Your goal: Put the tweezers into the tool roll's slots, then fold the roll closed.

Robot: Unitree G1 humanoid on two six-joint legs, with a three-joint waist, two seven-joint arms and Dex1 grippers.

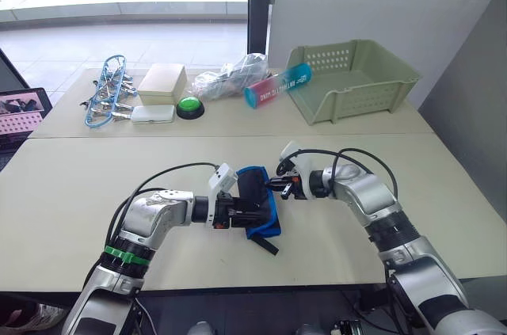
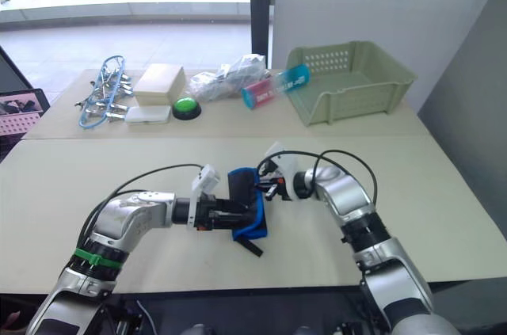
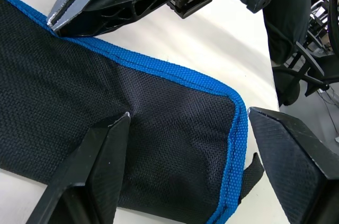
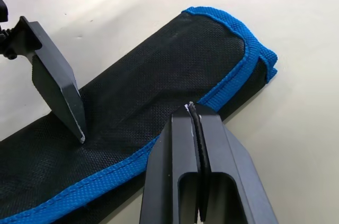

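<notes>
The tool roll (image 1: 257,202) lies folded on the counter (image 1: 95,184); left gripper (image 3: 185,166) fingers spread wide over it, right gripper (image 4: 197,123) fingers pressed together at its blue edge

Tool roll (image 3: 132,128): coarse woven black cloth, matt, with ribbed blue fabric edging. Right gripper (image 4: 193,115) fingers were matt black hard plastic, smooth. Table (image 1: 95,184) was pale, smooth, low sheen. Basket (image 1: 356,78) looked like matt green plastic, possibly slightly glossy.

Green basket (image 1: 356,78), green button (image 1: 190,105), clips (image 1: 107,93) behind
</notes>
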